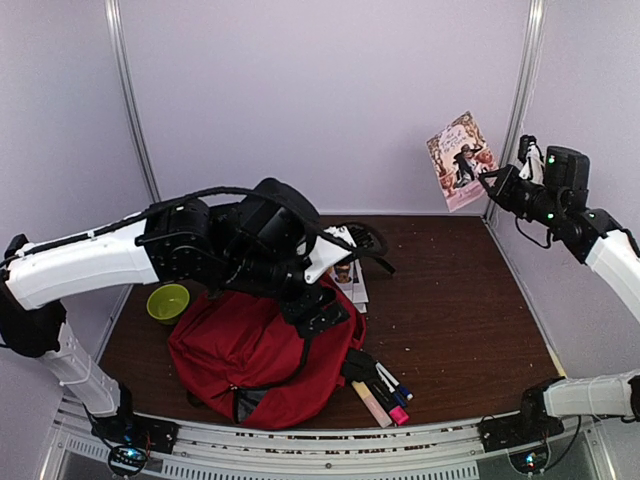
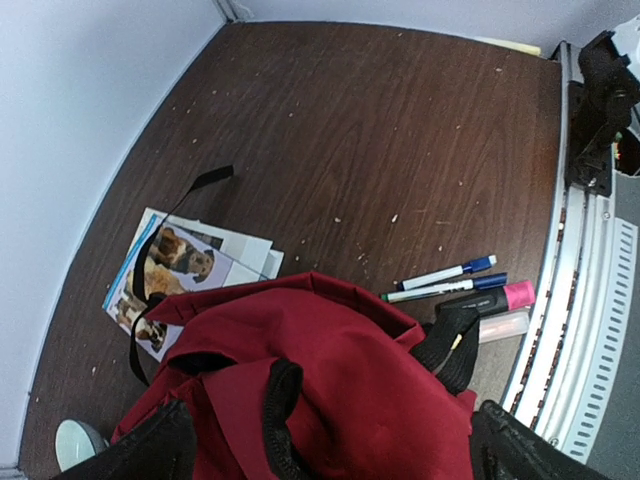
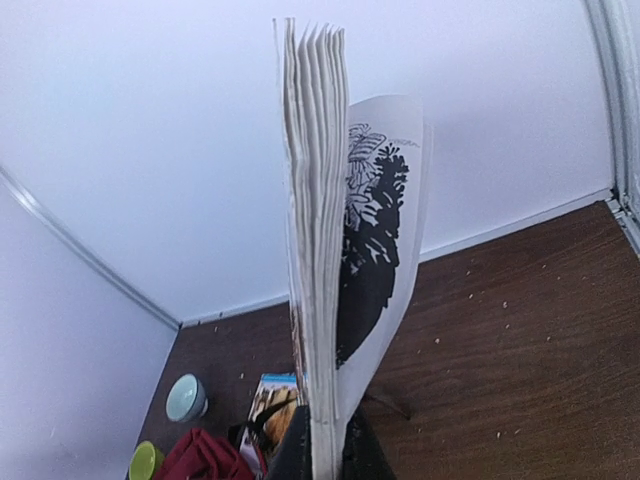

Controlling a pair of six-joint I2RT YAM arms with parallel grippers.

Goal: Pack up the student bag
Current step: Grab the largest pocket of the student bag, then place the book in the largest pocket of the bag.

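**Red bag under the left claw, book pinched in the right**

The student bag (image 1: pixel 250 350) lies slumped on the near-left part of the table (image 1: pixel 450 300), directly beneath the left gripper (image 2: pixel 330 430). That gripper's fingers stand wide apart, with only red fabric showing between them and nothing clamped. The right gripper (image 3: pixel 325 455) is well apart from the bag, raised at the far right and closed tight on one edge of a thin book (image 3: pixel 318 200). Pens (image 2: pixel 445 280) lie just beside the bag.
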